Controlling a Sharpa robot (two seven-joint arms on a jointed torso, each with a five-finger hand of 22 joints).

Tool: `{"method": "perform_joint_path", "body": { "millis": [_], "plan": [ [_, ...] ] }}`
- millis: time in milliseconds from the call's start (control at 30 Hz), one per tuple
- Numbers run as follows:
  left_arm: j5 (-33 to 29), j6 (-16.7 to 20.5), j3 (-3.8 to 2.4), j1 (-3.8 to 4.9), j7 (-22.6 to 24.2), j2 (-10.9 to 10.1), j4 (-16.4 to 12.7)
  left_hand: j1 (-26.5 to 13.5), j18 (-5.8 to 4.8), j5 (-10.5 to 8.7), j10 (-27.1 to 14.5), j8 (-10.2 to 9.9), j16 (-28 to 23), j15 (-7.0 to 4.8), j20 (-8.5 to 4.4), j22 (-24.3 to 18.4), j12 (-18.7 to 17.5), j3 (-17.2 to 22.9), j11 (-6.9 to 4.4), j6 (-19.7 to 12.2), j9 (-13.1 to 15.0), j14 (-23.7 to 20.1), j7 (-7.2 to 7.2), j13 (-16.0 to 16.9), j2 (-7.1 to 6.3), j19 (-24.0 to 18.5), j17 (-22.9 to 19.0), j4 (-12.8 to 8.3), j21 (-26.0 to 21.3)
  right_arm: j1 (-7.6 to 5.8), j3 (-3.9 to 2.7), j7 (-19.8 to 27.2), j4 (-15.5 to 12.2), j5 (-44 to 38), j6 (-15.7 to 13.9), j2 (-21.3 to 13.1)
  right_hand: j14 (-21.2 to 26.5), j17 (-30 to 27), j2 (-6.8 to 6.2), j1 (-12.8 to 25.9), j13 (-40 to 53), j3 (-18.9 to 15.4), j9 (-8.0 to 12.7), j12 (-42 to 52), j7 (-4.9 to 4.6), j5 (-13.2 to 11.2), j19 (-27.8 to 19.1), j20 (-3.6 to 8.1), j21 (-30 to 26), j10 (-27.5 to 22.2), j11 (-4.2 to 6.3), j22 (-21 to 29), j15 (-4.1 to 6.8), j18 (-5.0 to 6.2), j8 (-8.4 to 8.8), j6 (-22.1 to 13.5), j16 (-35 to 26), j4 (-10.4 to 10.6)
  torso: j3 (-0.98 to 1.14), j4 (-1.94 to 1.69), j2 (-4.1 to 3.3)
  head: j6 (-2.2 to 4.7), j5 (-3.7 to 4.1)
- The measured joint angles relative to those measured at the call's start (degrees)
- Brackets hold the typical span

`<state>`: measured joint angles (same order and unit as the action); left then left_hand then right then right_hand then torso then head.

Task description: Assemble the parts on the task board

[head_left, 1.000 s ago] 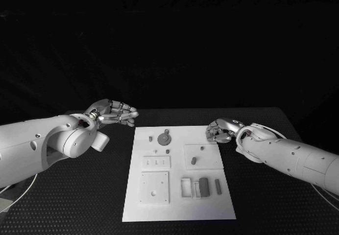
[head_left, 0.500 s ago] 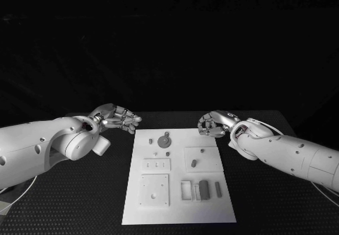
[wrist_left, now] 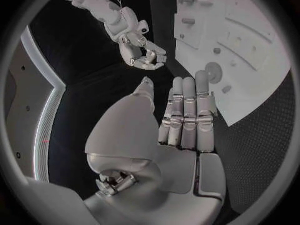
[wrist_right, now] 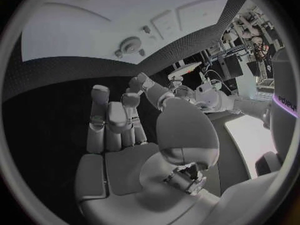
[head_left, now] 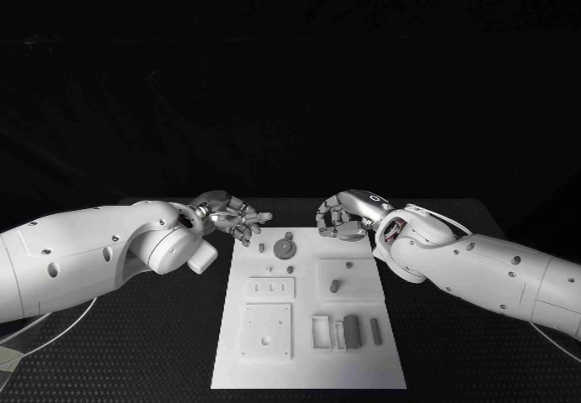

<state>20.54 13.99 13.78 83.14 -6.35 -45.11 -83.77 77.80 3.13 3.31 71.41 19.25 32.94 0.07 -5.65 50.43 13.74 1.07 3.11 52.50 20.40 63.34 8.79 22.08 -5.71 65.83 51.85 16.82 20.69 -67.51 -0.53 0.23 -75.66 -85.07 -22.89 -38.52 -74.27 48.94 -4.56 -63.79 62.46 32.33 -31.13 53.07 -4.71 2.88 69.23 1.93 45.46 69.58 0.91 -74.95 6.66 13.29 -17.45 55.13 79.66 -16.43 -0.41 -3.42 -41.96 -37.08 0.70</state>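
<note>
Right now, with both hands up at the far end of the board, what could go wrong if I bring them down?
Both silver hands, left and right, are empty and hover close together over the far edge of the white task board. They could knock each other. The small round grey part lies just below the left fingers; a blind descent might push it aside.

Smooth white screw-dotted arms [head_left: 85, 252]; jointed silver left hand [head_left: 232, 217], right hand [head_left: 342, 216]

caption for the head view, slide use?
Both hands, left and right, hover empty at the far end of the task board, grey parts untouched.
</note>
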Motion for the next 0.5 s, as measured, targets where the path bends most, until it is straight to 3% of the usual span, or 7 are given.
{"method": "perform_joint_path", "body": {
  "millis": [200,500],
  "plan": [
    [-0.1,1.2,0.00,-0.11,-2.6,1.3,-0.3,-2.2,0.00,0.00,-0.9,-0.4,1.6,-0.38,-0.21,1.7,1.3,0.3,-0.11,0.0,-0.2,-0.4,0.00,2.0,-1.03,-0.2,0.2,0.1,0.4,0.00,0.00,-2.7,-3.3,-0.5,-0.4,1.0,0.1,0.7,-0.21,0.2,4.4,0.0,0.0,5.1,0.00,0.0,0.1,0.10,0.6,-1.2,-0.10,0.0,0.10,0.00,0.15,0.0,0.9,0.0,-0.15,0.04,0.38,-0.13,-0.80],
    [-0.4,1.6,-0.01,-0.28,-4.9,2.0,-1.3,-2.4,-0.04,0.00,-1.6,-0.4,2.1,-0.59,-0.41,2.3,1.6,0.7,0.07,0.4,-0.2,-0.6,0.00,2.7,-0.92,-0.4,0.1,0.0,0.4,0.01,-0.34,-5.2,-6.4,-0.7,-1.5,2.0,0.1,0.8,-0.21,0.2,4.8,0.0,0.0,5.5,0.00,0.0,0.4,0.21,0.8,-1.2,-0.09,0.0,0.12,-0.01,0.15,0.0,1.0,0.0,-0.18,0.08,0.42,-0.13,-1.00]
  ]
}}
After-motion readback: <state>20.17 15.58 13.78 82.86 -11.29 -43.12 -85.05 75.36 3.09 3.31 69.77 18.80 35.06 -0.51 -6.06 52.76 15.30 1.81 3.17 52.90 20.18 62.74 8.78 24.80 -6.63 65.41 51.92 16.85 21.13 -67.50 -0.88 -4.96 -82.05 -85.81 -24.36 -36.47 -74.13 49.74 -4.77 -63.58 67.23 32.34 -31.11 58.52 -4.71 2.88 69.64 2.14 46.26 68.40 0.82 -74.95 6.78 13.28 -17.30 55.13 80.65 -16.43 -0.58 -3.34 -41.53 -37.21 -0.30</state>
